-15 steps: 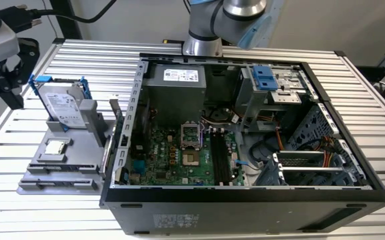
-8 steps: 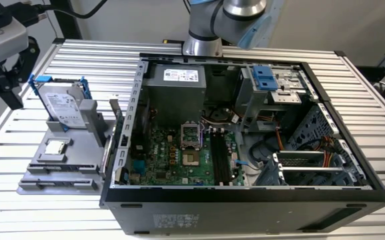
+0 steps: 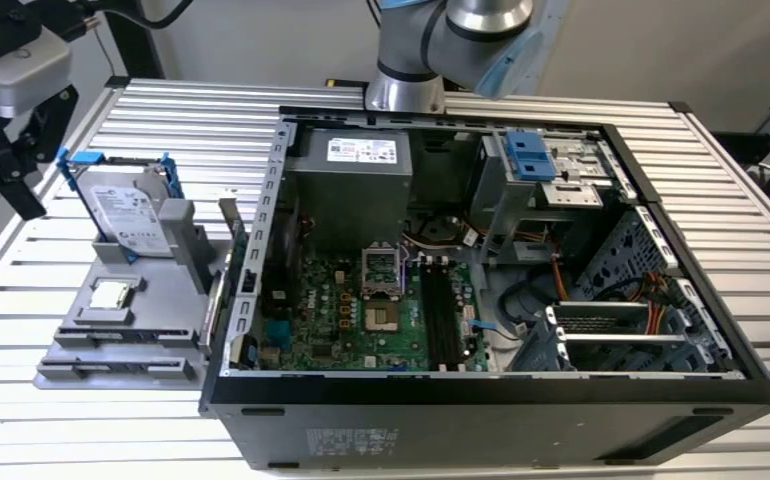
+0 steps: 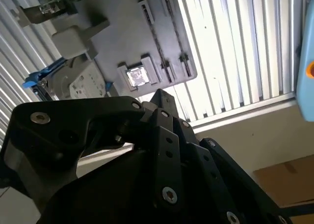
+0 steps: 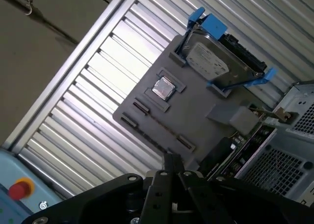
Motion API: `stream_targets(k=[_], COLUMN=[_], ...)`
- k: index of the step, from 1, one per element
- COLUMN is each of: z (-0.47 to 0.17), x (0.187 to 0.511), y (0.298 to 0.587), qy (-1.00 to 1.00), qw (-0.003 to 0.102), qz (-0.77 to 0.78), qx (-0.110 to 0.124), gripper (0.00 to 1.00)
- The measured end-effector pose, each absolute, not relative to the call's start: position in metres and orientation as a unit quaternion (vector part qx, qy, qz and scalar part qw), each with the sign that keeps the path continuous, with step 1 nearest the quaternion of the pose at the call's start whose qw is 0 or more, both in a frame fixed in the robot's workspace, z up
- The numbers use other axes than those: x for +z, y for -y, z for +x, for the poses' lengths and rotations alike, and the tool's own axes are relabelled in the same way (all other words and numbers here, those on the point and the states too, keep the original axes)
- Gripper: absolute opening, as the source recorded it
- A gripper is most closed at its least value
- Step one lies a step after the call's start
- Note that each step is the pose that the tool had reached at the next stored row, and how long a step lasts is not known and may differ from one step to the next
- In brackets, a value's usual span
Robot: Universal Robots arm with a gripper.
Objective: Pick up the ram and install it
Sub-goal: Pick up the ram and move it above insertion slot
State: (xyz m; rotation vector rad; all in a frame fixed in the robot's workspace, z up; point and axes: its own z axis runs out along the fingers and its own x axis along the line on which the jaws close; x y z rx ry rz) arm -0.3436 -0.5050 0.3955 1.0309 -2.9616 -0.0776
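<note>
1. Pincer [image 3: 18, 190]: hangs at the exterior view's far left, above the slatted worktop [image 3: 78, 430] and near the hard drive [image 3: 129, 215]. In the first wrist view the pincer [image 5: 170, 161] has its jaws drawn together to a single tip, with nothing gripped.
2. Computer case [image 3: 492, 430]: lies open on the worktop, toward the exterior view's right, well apart from the pincer.
3. Motherboard [image 3: 338, 320]: sits flat on the case floor.
4. Grey holder plate [image 3: 132, 320]: lies on the worktop just beside the case wall. Both wrist views look down on it.
5. Hard drive: silver, in a blue bracket, standing upright at the plate's far end.
6. Expansion card [image 5: 240, 145]: dark board with a metal end bracket, standing on edge between plate and case.
7. Ram: I cannot pick it out with certainty. Long dark strips fill the memory-slot bank [image 3: 441, 318] beside the processor socket, and I cannot tell stick from bare slot.
8. Processor chip [image 3: 110, 294]: small silver square, seated in a recess on the plate.
</note>
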Motion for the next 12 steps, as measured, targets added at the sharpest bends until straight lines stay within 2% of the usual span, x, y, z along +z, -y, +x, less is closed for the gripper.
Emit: stream_targets(k=[12], z=[-0.3435], x=[0.3955], y=[0.5050], qy=[0.925], qw=[0.004], qz=[0.379], qx=[-0.025], gripper=[0.00])
